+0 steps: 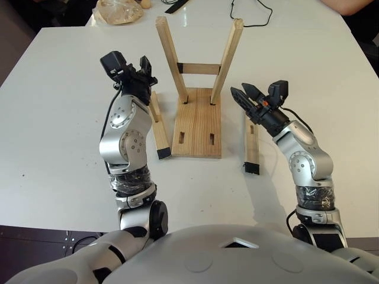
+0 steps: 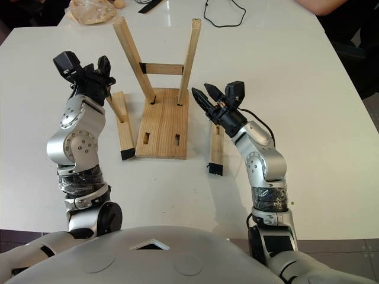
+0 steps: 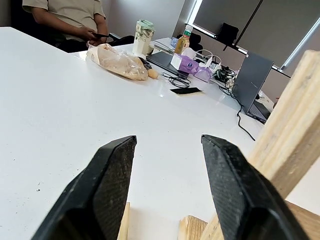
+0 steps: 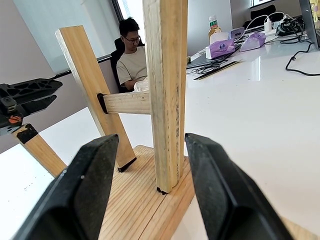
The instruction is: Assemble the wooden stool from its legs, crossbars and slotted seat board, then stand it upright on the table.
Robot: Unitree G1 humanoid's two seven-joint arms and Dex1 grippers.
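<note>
- Nearest, rising from the table's near edge: right gripper [image 1: 250, 96], held above the table [image 1: 53, 130] at 3 o'clock of the seat board [image 1: 198, 121]. Fingers [image 4: 87, 195] apart, clamped on nothing.
- Its tips sit close to the foot of the right upright leg [image 1: 228, 56]. Contact cannot be told.
- Left gripper [image 1: 141, 76] is raised at 9 o'clock of the board's far end. Fingers [image 3: 107, 185] apart, nothing between them.
- Seat board lies flat mid-table, between the two grippers.
- Two legs stand in its far slots: the left upright leg [image 1: 169, 53] and the right one, splaying apart toward their tops.
- A crossbar [image 1: 200, 68] with dark ends joins them partway up.
- Two near slots [image 1: 182, 137] in the board stand open.
- Right loose leg [image 1: 251, 145] lies flat on the table at 3 o'clock of the board, just beside it but apart, with a dark cap on its near end.
- Left loose leg [image 1: 160, 133] lies at 9 o'clock, just beside the board's edge and partly behind the left arm.
- A shorter stick [image 2: 114, 108] rises at an angle from it, under the left gripper.
- Far side of the table: plastic bag [image 1: 118, 10] at 11 o'clock, black cable [image 1: 251, 13] at 1 o'clock.
</note>
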